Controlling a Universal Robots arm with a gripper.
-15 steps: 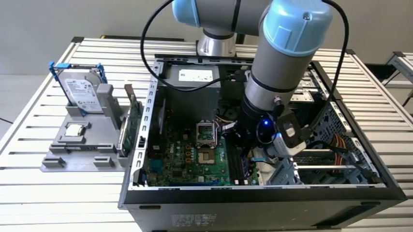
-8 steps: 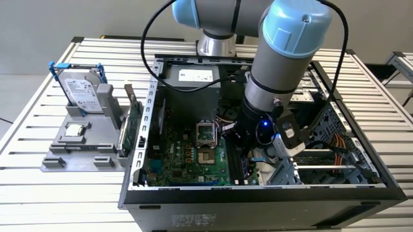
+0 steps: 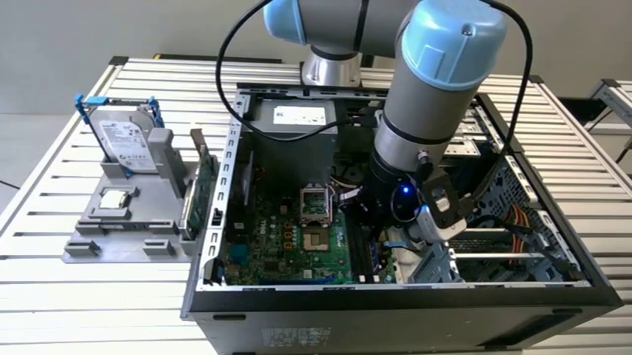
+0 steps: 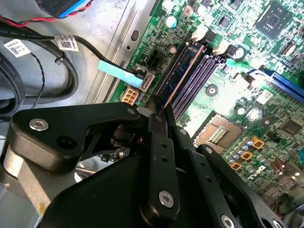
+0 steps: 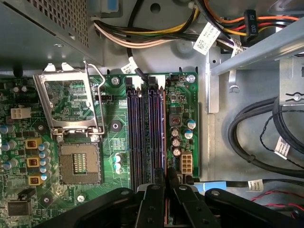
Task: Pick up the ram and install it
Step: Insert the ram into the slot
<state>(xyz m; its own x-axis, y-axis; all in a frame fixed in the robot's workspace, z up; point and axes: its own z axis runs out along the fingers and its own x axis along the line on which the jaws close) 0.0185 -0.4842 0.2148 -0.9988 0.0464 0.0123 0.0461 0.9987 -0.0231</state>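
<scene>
Green motherboard (image 5: pixel 114 128), thin dark ram (image 4: pixel 183 78) edge-on in slot, fingers (image 4: pixel 161 130) clamped on it

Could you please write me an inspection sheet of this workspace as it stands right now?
Surface: slatted metal table carrying an open computer case and a grey fixture tray.
Job's things: the ram stands on edge in the outermost memory slot on the motherboard.
Clutter: hard drive upright in the tray, processor chip lying below it, green expansion card beside the case wall.
Grippers: the gripper is shut on the ram's middle.
Cables: bundled power leads and black cables lie beside the board.
Surroundings: another slatted table at the exterior view's right.
</scene>
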